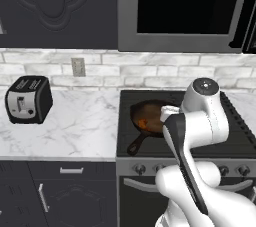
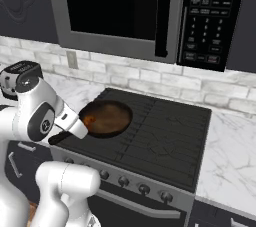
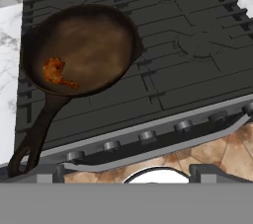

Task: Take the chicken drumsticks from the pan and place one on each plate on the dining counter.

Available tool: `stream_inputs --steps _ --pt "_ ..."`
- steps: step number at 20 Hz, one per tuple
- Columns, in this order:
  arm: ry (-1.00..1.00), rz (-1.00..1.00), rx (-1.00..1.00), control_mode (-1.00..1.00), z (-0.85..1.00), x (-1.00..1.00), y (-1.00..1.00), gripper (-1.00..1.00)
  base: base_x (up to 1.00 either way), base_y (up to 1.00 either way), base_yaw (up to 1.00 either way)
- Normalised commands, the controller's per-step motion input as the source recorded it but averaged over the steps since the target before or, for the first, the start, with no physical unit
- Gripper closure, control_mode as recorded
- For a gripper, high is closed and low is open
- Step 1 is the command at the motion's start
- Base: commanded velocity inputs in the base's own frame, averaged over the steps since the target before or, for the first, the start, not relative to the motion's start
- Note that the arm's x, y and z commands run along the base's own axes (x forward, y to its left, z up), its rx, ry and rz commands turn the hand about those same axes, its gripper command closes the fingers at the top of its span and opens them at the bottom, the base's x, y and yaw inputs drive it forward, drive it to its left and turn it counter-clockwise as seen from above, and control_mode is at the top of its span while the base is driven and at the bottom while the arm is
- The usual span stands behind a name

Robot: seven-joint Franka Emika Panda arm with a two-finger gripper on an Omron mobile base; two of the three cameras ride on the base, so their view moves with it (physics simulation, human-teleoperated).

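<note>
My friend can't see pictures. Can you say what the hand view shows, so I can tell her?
A dark pan sits on the left side of a black stove, with one small orange-brown chicken drumstick inside near its left edge. The pan's long handle points toward the stove's front, above a row of knobs.

Dark kitchen here, and a black stove (image 1: 235,136) sits dead centre with heavy grates across its top. A row of round knobs (image 2: 144,189) lines its front edge, with a pale oven handle (image 1: 137,185) just below. White grey-veined marble counter (image 1: 75,121) runs off on both sides of it. On the counter, well apart from the stove, stands a black toaster (image 1: 28,99). Behind it all, a pale brick backsplash (image 1: 150,68) carries a grey outlet (image 1: 78,66). Overhead hangs a microwave (image 2: 125,11), its keypad (image 2: 207,16) on the right. Dark cabinets (image 1: 55,6) flank it above, and dark drawers (image 1: 70,171) sit under the counter. Down low, a brown tiled floor (image 3: 222,149).
</note>
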Motion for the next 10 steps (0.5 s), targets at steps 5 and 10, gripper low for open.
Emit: stream_inputs --steps 5,10 --pt "0.0 -0.01 0.0 -1.0 -0.08 0.35 -0.04 -1.0 0.29 -0.03 -0.01" --pt "-0.01 -0.02 0.01 -1.0 -0.07 0.66 -0.15 -1.0 0.0 0.0 0.0"
